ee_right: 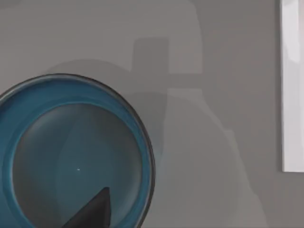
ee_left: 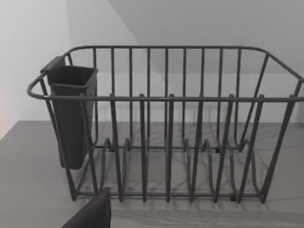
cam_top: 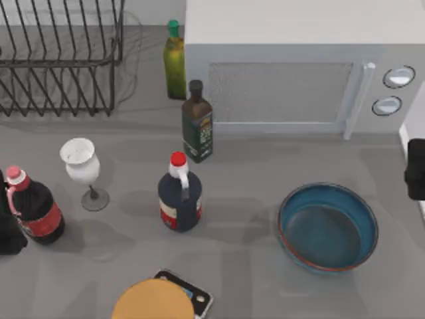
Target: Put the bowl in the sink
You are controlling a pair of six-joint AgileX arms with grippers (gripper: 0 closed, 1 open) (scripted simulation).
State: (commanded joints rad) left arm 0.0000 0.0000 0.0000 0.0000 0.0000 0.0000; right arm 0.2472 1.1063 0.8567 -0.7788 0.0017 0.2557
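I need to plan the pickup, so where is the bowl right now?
In the top view the bowl sits upright on the table's right side, in front of the microwave, right of the red-capped bottle.

I see soft, even light. The bottles [cam_top: 180, 195] and wine glass [cam_top: 82, 166] cast faint shadows on the grey counter [cam_top: 265, 166]. Everything looks slightly blurred, with no harsh glare.
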